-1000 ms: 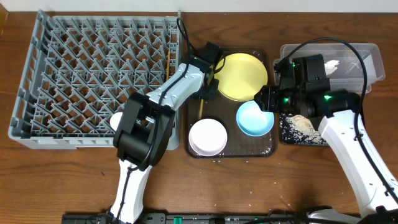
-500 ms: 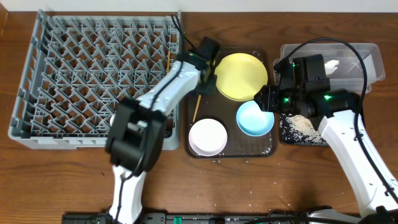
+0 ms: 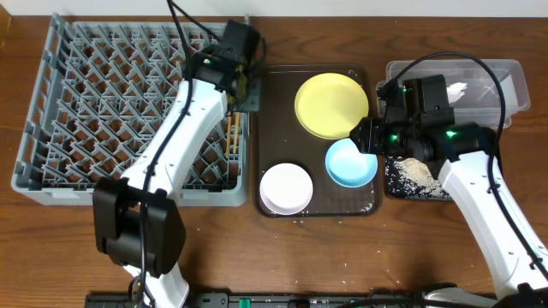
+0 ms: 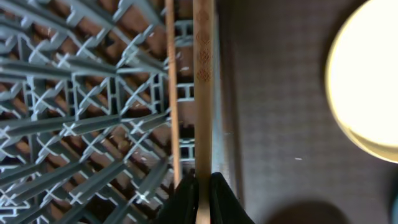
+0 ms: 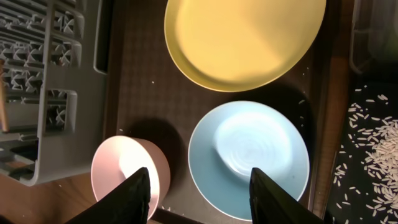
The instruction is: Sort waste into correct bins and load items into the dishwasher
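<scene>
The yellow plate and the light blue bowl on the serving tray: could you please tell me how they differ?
The yellow plate is wider and nearly flat; the light blue bowl is smaller across and deeper. The plate lies at the far side of the dark brown serving tray, the bowl toward its near side. Both are round, upright, look empty and rest on that tray.

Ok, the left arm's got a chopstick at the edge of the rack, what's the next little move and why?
Probably nudge the left gripper a little further over the dish rack, then lower and open. It is shut on a chopstick that runs right along the rack's wall by the brown tray; the other chopstick already lies inside.
</scene>
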{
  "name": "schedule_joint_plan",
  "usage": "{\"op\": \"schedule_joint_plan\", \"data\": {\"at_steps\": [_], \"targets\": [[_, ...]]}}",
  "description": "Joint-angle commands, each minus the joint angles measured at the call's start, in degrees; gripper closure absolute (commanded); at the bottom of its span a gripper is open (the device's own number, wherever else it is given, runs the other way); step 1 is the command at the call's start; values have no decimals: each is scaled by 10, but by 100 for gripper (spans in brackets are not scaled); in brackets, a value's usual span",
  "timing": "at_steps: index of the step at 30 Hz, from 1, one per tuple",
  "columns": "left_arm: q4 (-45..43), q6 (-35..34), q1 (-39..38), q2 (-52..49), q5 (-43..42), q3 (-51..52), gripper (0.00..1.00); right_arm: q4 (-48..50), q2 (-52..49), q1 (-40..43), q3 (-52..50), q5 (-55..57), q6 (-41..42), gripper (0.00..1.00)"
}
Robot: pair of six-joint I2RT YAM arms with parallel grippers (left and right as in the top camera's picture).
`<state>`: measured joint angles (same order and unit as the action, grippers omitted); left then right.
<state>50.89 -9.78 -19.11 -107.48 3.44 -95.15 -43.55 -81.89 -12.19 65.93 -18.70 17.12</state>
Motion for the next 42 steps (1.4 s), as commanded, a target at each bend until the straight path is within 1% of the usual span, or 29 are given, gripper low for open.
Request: {"op": "schedule_joint_plan", "data": {"at_steps": [1,5,10,12,13,14,16,18,22,24,25,26,28,30,32,35,36,37,39,41,42], "targets": [[-2,12,6,-31,20,16,92,0,1,1,-2,-6,-9,51],[-6,11,6,-66,52,16,92,-1,1,1,-2,-7,-9,51],[-9,9,6,-86,54,16,92,-5,1,1,-2,-7,-9,51],[-6,9,6,-80,54,15,86,-4,1,1,-2,-7,-9,51],[-3,9,6,-76,54,15,78,-4,1,1,-2,-7,-9,51],[-1,9,6,-68,54,15,73,-4,1,1,-2,-7,-9,51],[2,9,6,-46,54,15,67,-4,1,1,-2,-7,-9,51],[3,9,6,-20,52,15,66,-4,1,1,-2,-6,-9,51],[3,9,5,46,41,15,66,-4,1,1,-2,-6,-9,50],[4,9,5,75,3,15,66,-4,1,1,-2,-7,-9,50],[5,9,4,89,-30,15,66,-4,1,1,-2,-6,-9,50],[9,9,3,103,-86,15,66,-4,1,1,-2,-6,-9,50],[12,9,-3,111,-148,15,66,-4,1,1,-2,-6,-9,50],[15,9,-14,111,-189,15,66,-4,1,1,-2,-7,-9,50],[18,10,-35,104,-207,18,66,-5,1,1,-2,-6,-9,50],[13,12,-73,87,-208,21,66,-7,1,1,-2,-6,-8,50],[9,12,-87,79,-208,21,65,-8,1,1,-2,-4,3,48],[2,12,-100,70,-208,21,62,-10,1,2,-2,5,30,44],[-15,12,-125,46,-201,21,58,-16,1,9,-2,31,68,32],[-32,12,-149,14,-176,21,52,-30,1,25,-2,71,90,32],[-39,12,-158,-1,-173,21,52,-40,1,38,-2,94,101,32]]}}
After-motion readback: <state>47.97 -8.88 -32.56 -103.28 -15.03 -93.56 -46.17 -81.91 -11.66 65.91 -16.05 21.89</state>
